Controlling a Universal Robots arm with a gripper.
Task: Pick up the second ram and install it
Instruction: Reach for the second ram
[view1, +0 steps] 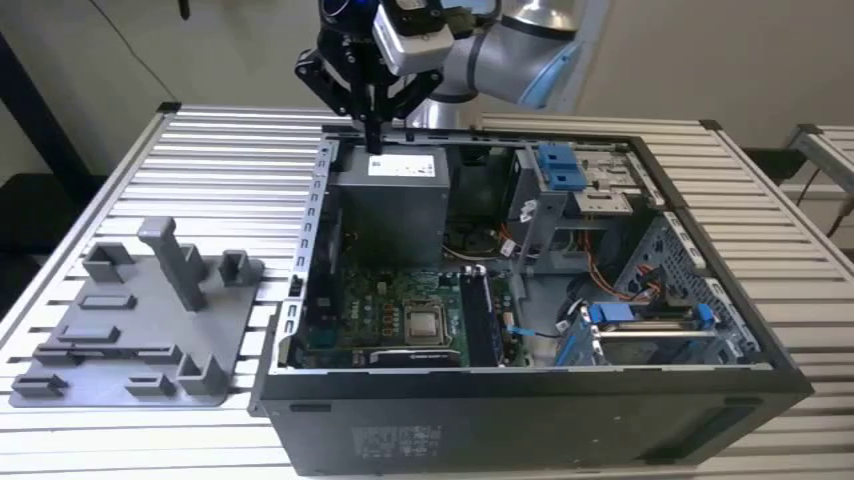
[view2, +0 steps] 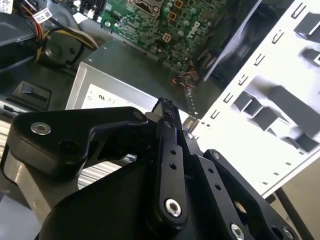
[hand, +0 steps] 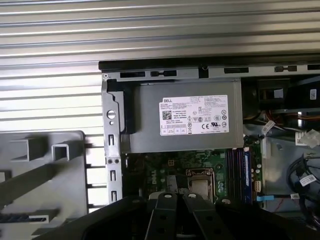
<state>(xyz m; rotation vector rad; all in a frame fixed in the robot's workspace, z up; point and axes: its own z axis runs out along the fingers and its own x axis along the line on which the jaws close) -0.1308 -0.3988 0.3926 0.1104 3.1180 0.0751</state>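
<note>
My gripper (view1: 375, 146) hangs over the far end of the open computer case (view1: 747, 350), just above the grey power supply (view1: 390, 195). Its black fingers (view2: 167, 107) are pressed together with nothing between them, as the first wrist view also shows for the gripper (hand: 176, 198). On the green motherboard (view1: 387, 310), dark blue memory sticks (hand: 238, 167) stand upright in the slots beside the processor (view1: 427, 322). I cannot tell which of them is the second ram.
A grey fixture plate (view1: 134, 330) with upright blocks lies on the slatted table (view1: 200, 160) at the exterior view's left of the case. Drive cages with blue clips (view1: 567, 170) and orange and blue cables (view1: 607, 285) fill the case's other side.
</note>
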